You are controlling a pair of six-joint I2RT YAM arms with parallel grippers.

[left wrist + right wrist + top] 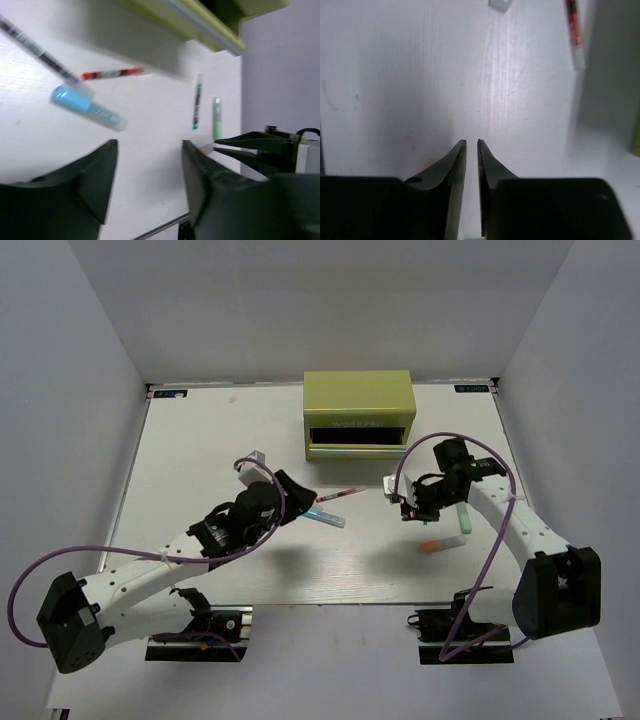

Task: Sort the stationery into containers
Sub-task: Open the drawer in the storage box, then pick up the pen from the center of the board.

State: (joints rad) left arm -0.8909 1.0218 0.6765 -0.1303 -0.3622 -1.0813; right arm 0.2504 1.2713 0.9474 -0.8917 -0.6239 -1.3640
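Note:
The olive-green cabinet point(358, 405) stands at the back, its lower drawer point(358, 451) pulled out. In front lie a red-and-white pen point(338, 496), a light blue piece point(326, 518), an orange marker point(440, 544) and a pale green marker point(462, 520). My left gripper point(303, 500) is open and empty, just left of the blue piece point(87, 107). The left wrist view also shows a dark thin pen point(37, 49) and the red-and-white pen point(112, 74). My right gripper point(407, 508) is nearly shut and empty above bare table, left of the green marker and above the orange one.
A thin teal-green pen point(197, 107) lies beside the pale green marker point(217, 117). White walls close in the table on three sides. The arm bases point(195, 625) sit at the near edge.

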